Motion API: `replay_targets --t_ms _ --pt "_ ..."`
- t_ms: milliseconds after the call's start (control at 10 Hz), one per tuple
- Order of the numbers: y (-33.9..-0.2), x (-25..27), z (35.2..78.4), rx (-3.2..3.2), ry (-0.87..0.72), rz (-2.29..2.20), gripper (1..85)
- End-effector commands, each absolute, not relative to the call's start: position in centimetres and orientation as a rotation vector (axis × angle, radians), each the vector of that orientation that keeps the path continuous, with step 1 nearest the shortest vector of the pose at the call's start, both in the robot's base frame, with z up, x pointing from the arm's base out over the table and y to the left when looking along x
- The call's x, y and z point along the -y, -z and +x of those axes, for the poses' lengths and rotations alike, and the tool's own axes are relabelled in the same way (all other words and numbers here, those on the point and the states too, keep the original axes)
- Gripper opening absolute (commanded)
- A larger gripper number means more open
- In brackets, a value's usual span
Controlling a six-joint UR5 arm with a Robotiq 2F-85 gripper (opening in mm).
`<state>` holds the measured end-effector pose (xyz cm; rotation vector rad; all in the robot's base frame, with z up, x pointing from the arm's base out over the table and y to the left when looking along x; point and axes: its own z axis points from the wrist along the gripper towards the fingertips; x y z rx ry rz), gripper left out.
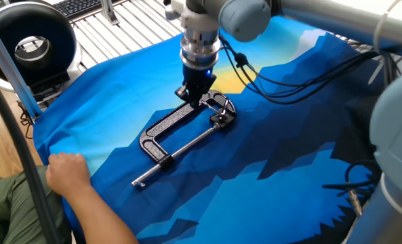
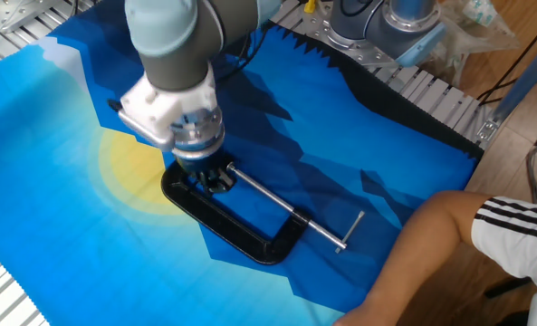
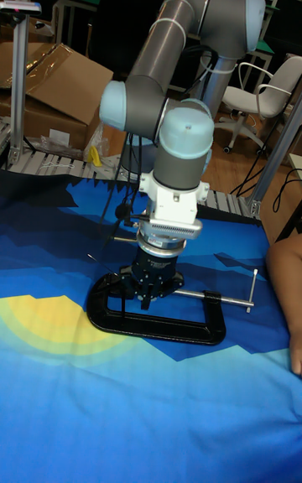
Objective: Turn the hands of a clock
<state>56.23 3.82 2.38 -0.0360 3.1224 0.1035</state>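
Clock: I cannot make it out, since my gripper [image 1: 199,97] covers the jaw end of the black C-clamp [image 1: 180,125], where it would sit. My gripper points straight down into that jaw, its dark fingers [image 3: 143,282] still above the frame; I cannot tell whether they are apart or closed. The C-clamp lies flat on the blue cloth [image 2: 60,136], its screw handle [image 2: 351,228] pointing toward a person's hand [image 1: 66,169] resting on the cloth's edge.

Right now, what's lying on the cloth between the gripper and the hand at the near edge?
In one fixed view, the black C-clamp lies between the gripper and the hand: frame, then screw rod and crossbar handle, then bare blue cloth.
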Motion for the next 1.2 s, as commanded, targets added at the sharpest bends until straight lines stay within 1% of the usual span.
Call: replay_targets --t_ms 0,600,1100 --pt "-0.9 -3.5 56.0 -3.133 -0.110 -0.037 1.3" --pt "-1.0 -2.0 55.1 -3.137 -0.083 -0.056 1.3" --pt "-1.8 -0.3 55.1 -3.136 -0.069 -0.095 1.3"
